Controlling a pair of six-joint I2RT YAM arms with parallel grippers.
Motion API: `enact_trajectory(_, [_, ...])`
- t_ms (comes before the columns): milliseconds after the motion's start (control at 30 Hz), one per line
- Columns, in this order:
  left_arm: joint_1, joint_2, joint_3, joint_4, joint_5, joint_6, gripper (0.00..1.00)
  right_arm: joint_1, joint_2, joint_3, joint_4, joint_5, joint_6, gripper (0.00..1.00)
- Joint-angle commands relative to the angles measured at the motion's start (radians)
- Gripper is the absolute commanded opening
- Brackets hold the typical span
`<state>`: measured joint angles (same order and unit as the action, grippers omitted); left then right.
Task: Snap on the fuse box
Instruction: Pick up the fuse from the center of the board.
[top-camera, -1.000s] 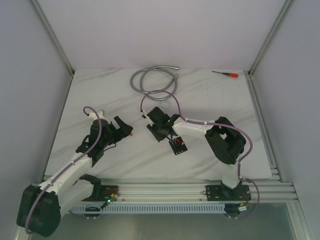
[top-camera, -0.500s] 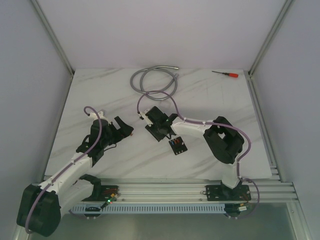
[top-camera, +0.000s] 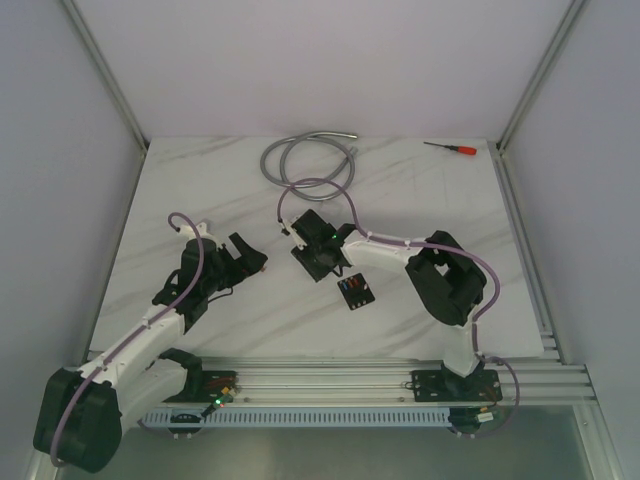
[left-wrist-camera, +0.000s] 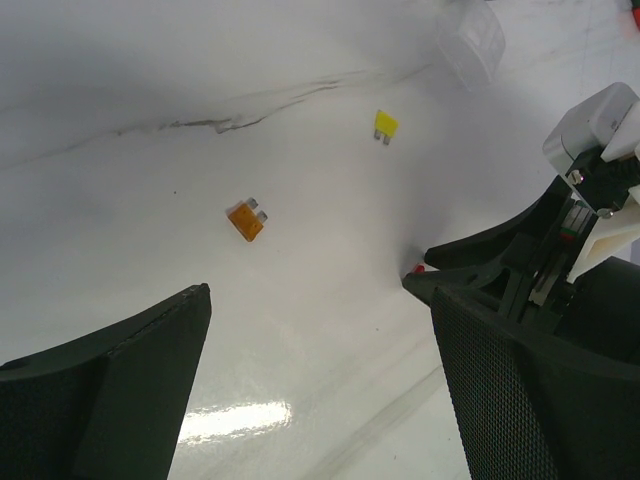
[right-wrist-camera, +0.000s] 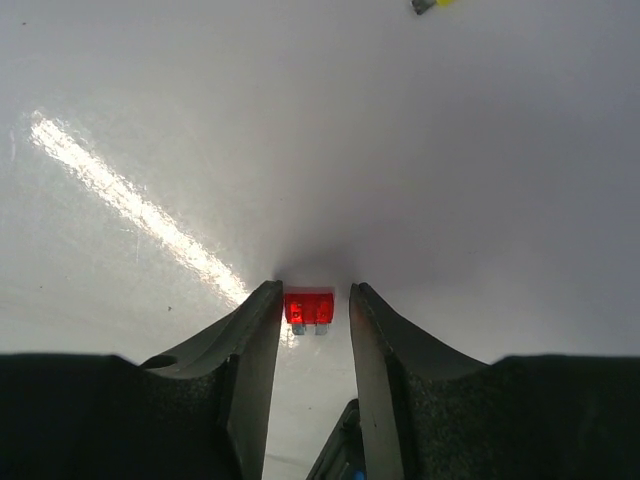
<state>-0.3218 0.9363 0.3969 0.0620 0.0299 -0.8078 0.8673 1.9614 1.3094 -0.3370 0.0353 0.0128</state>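
Overhead and wrist views of a marble-patterned desk (top-camera: 450, 200) with 2 arms mounted at its near edge. The fuse box (top-camera: 354, 291), a small black block with coloured fuses seated in its face, lies flat near the middle of the desk, slightly toward the near edge. It sits just to the near-right of the right jaws and is touched by neither arm. The right arm (top-camera: 440, 280) reaches left to the middle of the desk. Its jaws stand narrow, tips down at the desk surface, with 1 red fuse (right-wrist-camera: 309, 308) lying between them; a slim gap shows beside the fuse, so it is not clamped. The left arm (top-camera: 150, 320) is held over the left half of the desk, its jaws spread wide and holding nothing. Below them lie 1 orange fuse (left-wrist-camera: 245, 220) and 1 yellow fuse (left-wrist-camera: 385, 124), well apart, with a clear cover (left-wrist-camera: 470, 40) beyond. A coiled grey cable (top-camera: 310, 160) rests at the far edge and a red-handled screwdriver (top-camera: 452, 148) near the far right corner.
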Motion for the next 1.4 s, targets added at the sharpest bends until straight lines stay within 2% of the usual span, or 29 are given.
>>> enact_trajectory(0, [0.007,0.004,0.006,0.002,0.019,-0.001,1.0,0.0,0.058,-0.032,-0.115,0.016,0.068,0.4])
enact_trajectory(100, [0.006,0.001,0.004,0.003,0.021,-0.002,1.0,-0.001,0.065,-0.028,-0.117,-0.003,0.083,0.37])
enact_trajectory(333, [0.006,-0.001,0.005,0.007,0.033,-0.002,1.0,-0.003,0.059,-0.032,-0.121,-0.021,0.126,0.18])
enact_trajectory(467, [0.005,0.015,0.001,0.031,0.066,-0.006,1.0,-0.004,0.014,-0.054,-0.085,-0.021,0.157,0.19])
enact_trajectory(533, [0.006,0.022,-0.001,0.041,0.076,-0.005,1.0,-0.004,0.0,-0.056,-0.075,-0.001,0.176,0.26])
enact_trajectory(867, [0.006,0.021,-0.003,0.047,0.074,-0.01,1.0,0.0,-0.026,-0.066,-0.083,0.054,0.212,0.36])
enact_trajectory(1367, [0.006,0.035,0.001,0.049,0.076,-0.009,1.0,0.007,-0.002,-0.048,-0.109,0.046,0.194,0.38])
